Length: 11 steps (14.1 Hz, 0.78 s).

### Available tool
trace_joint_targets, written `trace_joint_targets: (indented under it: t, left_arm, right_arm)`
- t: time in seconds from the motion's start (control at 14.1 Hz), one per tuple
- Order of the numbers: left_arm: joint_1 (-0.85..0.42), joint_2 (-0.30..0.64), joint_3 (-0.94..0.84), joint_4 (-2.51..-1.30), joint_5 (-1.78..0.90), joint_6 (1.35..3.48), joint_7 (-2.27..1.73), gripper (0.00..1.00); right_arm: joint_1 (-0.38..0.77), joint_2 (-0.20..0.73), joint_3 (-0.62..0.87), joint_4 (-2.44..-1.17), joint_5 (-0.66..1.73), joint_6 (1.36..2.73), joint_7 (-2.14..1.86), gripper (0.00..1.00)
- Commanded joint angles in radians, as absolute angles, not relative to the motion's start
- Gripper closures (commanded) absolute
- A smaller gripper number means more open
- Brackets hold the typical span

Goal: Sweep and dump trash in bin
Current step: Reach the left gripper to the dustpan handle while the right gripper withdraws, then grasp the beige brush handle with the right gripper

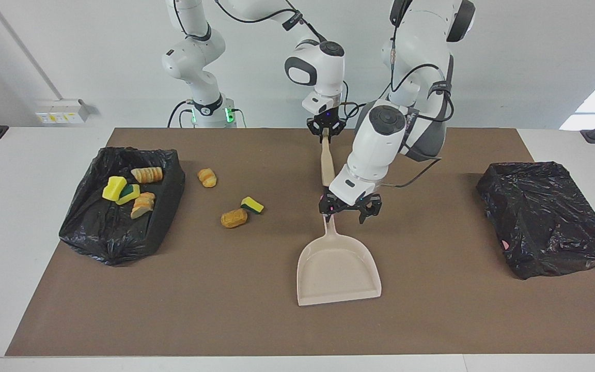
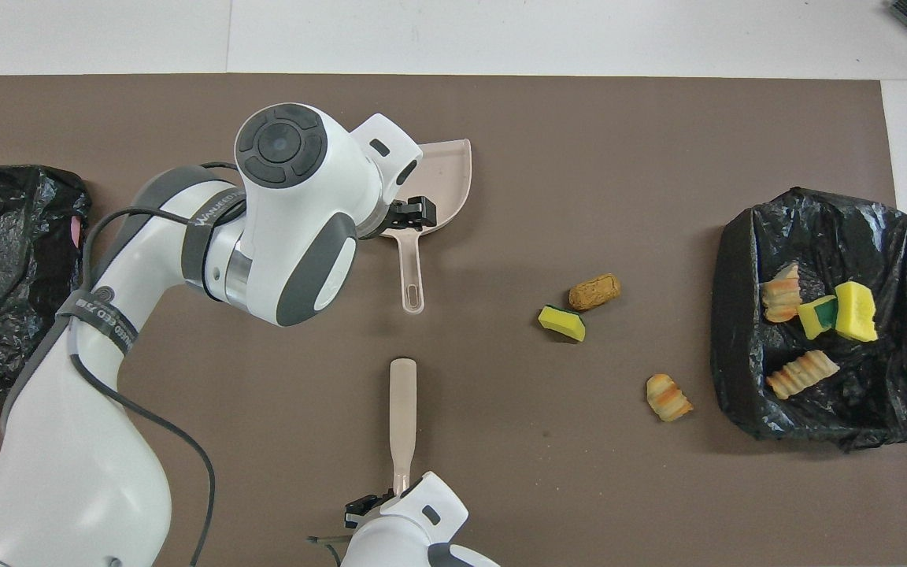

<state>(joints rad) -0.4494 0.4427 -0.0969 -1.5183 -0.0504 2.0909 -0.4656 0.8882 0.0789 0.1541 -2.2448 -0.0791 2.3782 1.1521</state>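
Over the smooth beige dustpan [image 1: 338, 268], left gripper [image 1: 349, 207] jaws spread; right gripper [image 1: 326, 129] jaws clenched on the slim brush [image 1: 326, 161].

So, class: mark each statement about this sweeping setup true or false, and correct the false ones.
1. Three bits of trash lie loose on the brown mat. True: a sponge chunk, a bread piece and a croissant piece.
2. The right gripper is open over the dustpan. False: it is shut on the brush handle; the open left gripper is over the dustpan's handle.
3. The dustpan lies farther from the robots than the brush. True.
4. The bin holding trash sits toward the left arm's end of the table. False: toward the right arm's end.
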Motion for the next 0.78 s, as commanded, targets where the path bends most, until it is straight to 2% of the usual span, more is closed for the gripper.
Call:
trace_joint_targets:
  t: [0.0,0.21,0.43,0.71]
  left_arm:
    - [-0.491,0.424,-0.084,-1.589,-0.066,2.114,-0.483,0.0]
    - [-0.509,0.44,-0.084,-1.611,-0.066,2.123,-0.503,0.0]
    - [-0.509,0.446,-0.084,-1.611,-0.066,2.105,-0.506,0.0]
    - [-0.518,0.445,-0.084,-1.623,-0.066,2.106,-0.521,0.0]
  right_arm:
    - [0.899,0.074,0.152,-2.227,-0.064,2.385,1.169,1.0]
    - [0.885,0.057,0.15,-2.224,-0.063,2.358,1.163,1.0]
    - [0.882,0.02,0.149,-2.229,-0.061,2.258,1.158,1.0]
    - [0.789,-0.084,0.146,-2.232,-0.06,2.094,1.065,1.0]
